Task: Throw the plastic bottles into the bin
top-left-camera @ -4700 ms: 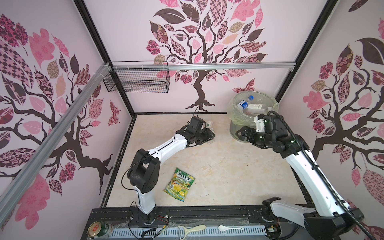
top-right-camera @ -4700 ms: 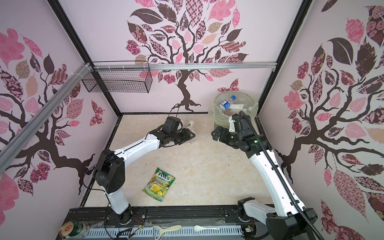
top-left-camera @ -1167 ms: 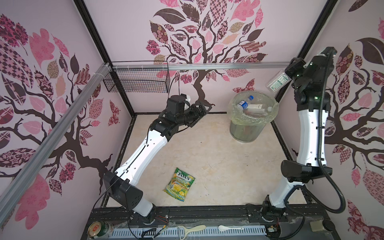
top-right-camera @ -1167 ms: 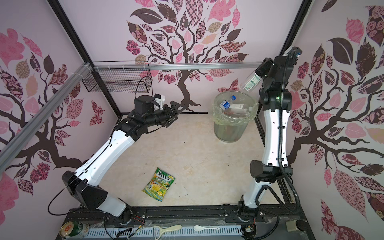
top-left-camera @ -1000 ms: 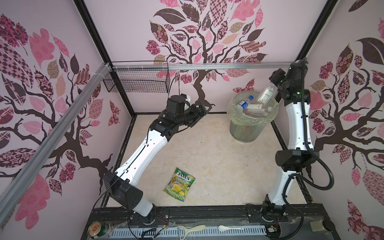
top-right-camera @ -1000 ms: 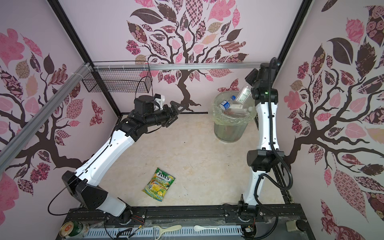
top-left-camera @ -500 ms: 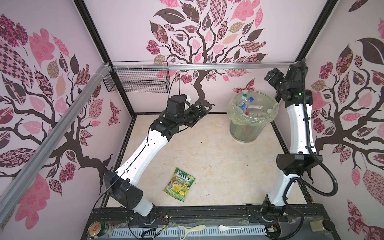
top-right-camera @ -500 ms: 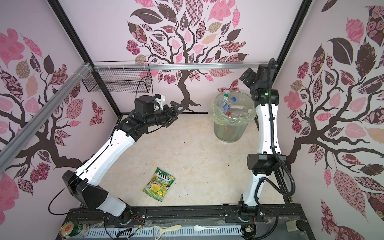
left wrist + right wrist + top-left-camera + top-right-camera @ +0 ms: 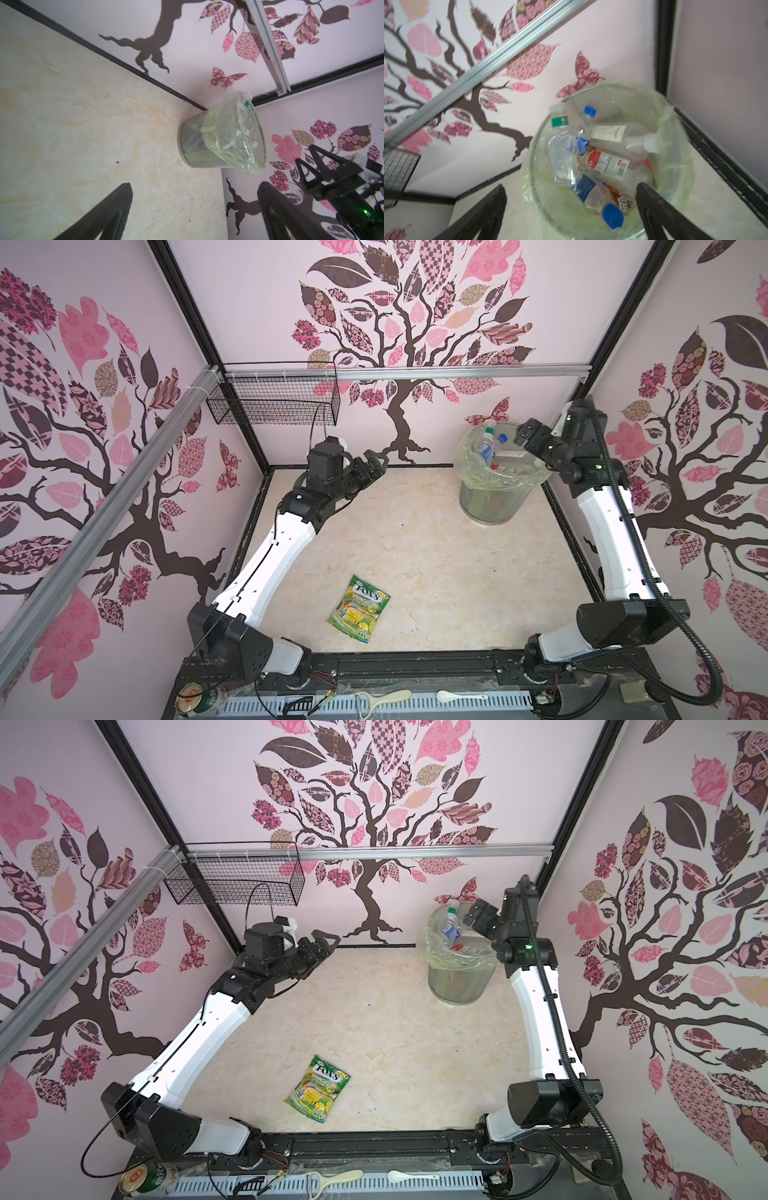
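over at the far right corner of the worktop [image 9: 436, 539], my right gripper [image 9: 524, 434] hovers just above the rim of the bin [image 9: 490, 506], jaws spread wide, nothing between them. left gripper [image 9: 376, 464] hangs in the air over the far left of the worktop, well apart from the bin, spread too and empty. plastic bottles [image 9: 593, 193] are all heaped inside the bin as far as i can see, none lying on the worktop, so i'd call this job done or as good as. now the worries: that heap sits high, and one clear bottle [image 9: 562, 145] leans on the far rim with its neck poking above it, so a clumsy pull-back could clip it and tip it out over the edge. the pale green liner [image 9: 675, 133] puffs up right beside my right gripper as well; snag a finger in it and i could drag the liner or rock the whole bin. and the candy bag [image 9: 359, 610] near the front edge of the worktop, left of the middle, is no bottle, nor is the can [image 9: 195, 695] on the front rail, so grabbing either would be a mistake. reading labels: the bag says "fox's" and "spring tea". the leaning bottle has a green label [image 9: 560, 121] with white marks i can't make out, another a red-and-white label [image 9: 606, 163] with a barcode, print too small, and a brown label [image 9: 623, 202] shows white letters, maybe "scafe", partly hidden. can's writing is too small to tell.
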Controlling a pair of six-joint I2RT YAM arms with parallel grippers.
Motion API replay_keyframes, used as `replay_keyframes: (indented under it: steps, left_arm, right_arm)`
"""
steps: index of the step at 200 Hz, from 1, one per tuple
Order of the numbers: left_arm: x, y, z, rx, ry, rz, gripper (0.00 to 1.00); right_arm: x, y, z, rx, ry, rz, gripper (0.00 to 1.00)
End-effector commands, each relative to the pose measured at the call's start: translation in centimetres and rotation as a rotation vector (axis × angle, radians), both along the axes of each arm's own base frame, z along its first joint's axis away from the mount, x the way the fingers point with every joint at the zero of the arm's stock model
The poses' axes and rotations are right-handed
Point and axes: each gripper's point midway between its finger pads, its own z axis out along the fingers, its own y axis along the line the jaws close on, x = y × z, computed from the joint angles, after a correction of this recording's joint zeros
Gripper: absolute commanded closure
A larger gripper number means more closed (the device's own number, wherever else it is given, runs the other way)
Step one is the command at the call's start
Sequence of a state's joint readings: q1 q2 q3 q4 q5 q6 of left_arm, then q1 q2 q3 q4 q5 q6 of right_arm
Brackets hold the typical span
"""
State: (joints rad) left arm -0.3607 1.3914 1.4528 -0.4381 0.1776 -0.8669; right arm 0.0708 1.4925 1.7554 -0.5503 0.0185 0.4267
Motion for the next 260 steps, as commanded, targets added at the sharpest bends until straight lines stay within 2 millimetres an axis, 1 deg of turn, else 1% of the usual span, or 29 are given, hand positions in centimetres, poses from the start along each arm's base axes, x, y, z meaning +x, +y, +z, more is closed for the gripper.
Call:
replay_keyframes:
  steps: [1,11,23,32,45,58,69,79,94,107,111,128,142,154,164,165,167,168,171,174,175,186,190,199,203,212,229,242,260]
  left_arm:
    - [-0.5,2.6,-0.1,0.113,-0.061,0.049,0.02]
    - [-1.0,3.8,-0.1,0.192,-0.081,0.071,0.02]
    - [-1.6,5.6,-0.3,0.299,-0.097,0.111,0.02]
    - [-2.1,7.1,-0.8,0.37,-0.101,0.143,0.02]
    - [-2.8,9.4,-1.5,0.468,-0.105,0.188,0.02]
    - [-3.7,12.2,-2.9,0.59,-0.078,0.261,0.02]
    - [-4.3,14.2,-4.1,0.685,-0.068,0.303,0.02]
    - [-4.8,16.2,-6.0,0.761,-0.034,0.351,0.02]
    - [-5.7,19.5,-8.0,0.817,0.001,0.451,0.02]
    - [-6.4,21.7,-10.8,0.833,0.04,0.513,0.02]
    - [-6.7,22.4,-12.0,0.831,0.063,0.53,0.02]
    - [-7.3,23.7,-15.8,0.823,0.118,0.566,0.02]
    - [-7.5,24.4,-18.1,0.834,0.141,0.594,0.02]
    - [-7.3,24.8,-19.8,0.859,0.144,0.605,0.02]
    - [-6.9,25.0,-20.9,0.881,0.132,0.605,0.02]
    - [-6.9,25.0,-21.1,0.883,0.132,0.604,0.02]
    - [-6.7,25.0,-21.3,0.885,0.128,0.603,0.02]
    - [-6.7,25.0,-21.5,0.886,0.127,0.601,0.02]
    - [-6.4,24.9,-21.7,0.89,0.119,0.597,0.02]
    - [-6.3,24.8,-22.2,0.894,0.116,0.59,0.02]
    - [-6.2,24.8,-22.3,0.896,0.115,0.588,0.02]
    - [-5.3,24.6,-23.9,0.912,0.106,0.564,0.02]
    - [-4.8,24.5,-24.0,0.911,0.085,0.569,0.02]
    - [-4.0,24.5,-25.3,0.926,0.094,0.557,0.02]
    - [-3.3,24.4,-25.5,0.937,0.081,0.545,0.02]
    - [-2.4,24.1,-25.8,0.951,0.114,0.499,0.02]
    - [-0.8,23.9,-25.1,0.975,0.041,0.492,0.02]
    - [0.3,23.6,-24.9,0.943,-0.009,0.477,0.02]
    - [1.0,24.1,-25.0,0.924,-0.037,0.498,0.02]
  right_arm:
    - [-2.2,6.9,0.1,-0.078,-0.052,0.208,0.01]
    - [-3.3,10.2,-1.5,-0.136,-0.05,0.284,0.01]
    - [-4.5,13.7,-4.0,-0.208,-0.046,0.371,0.01]
    - [-5.2,15.4,-6.1,-0.238,-0.035,0.417,0.01]
    - [-5.9,16.2,-9.3,-0.217,-0.015,0.449,0.0]
    - [-6.4,15.4,-12.4,-0.222,-0.005,0.423,0.0]
    - [-6.8,14.1,-15.5,-0.249,0.023,0.38,0.01]
    - [-7.2,13.0,-18.2,-0.295,0.058,0.348,0.01]
    - [-7.7,11.1,-21.9,-0.371,0.122,0.295,0.0]
    - [-8.0,9.1,-24.5,-0.427,0.17,0.246,0.0]
    - [-8.0,8.4,-25.3,-0.442,0.186,0.224,0.01]
    - [-8.3,4.7,-27.7,-0.481,0.246,0.11,0.0]
    - [-8.6,1.3,-28.9,-0.533,0.282,0.005,0.0]
    - [-9.0,-0.7,-29.5,-0.604,0.284,-0.049,0.0]
    - [-9.0,-1.5,-29.3,-0.669,0.245,-0.072,0.0]
    - [-9.2,-1.7,-29.6,-0.679,0.248,-0.073,0.0]
    - [-9.0,-1.8,-29.3,-0.688,0.231,-0.081,0.0]
    - [-9.2,-1.9,-29.6,-0.696,0.236,-0.08,0.01]
    - [-9.3,-2.2,-29.6,-0.708,0.222,-0.095,0.01]
    - [-9.2,-2.4,-29.1,-0.709,0.195,-0.115,0.0]
    - [-9.4,-2.5,-29.4,-0.714,0.198,-0.117,0.0]
    - [-9.6,-3.1,-29.3,-0.723,0.145,-0.151,0.0]
    - [-9.6,-3.4,-29.4,-0.722,0.132,-0.164,0.01]
    - [-9.5,-4.0,-29.7,-0.71,0.125,-0.198,0.0]
    - [-9.5,-4.3,-29.9,-0.705,0.128,-0.211,0.01]
    - [-9.2,-4.4,-30.1,-0.7,0.117,-0.223,0.01]
    - [-8.1,-3.8,-29.9,-0.711,0.07,-0.199,0.0]
    - [-7.1,-2.7,-29.4,-0.683,0.019,-0.155,0.01]
    - [-5.7,-1.3,-28.6,-0.634,-0.059,-0.117,0.01]
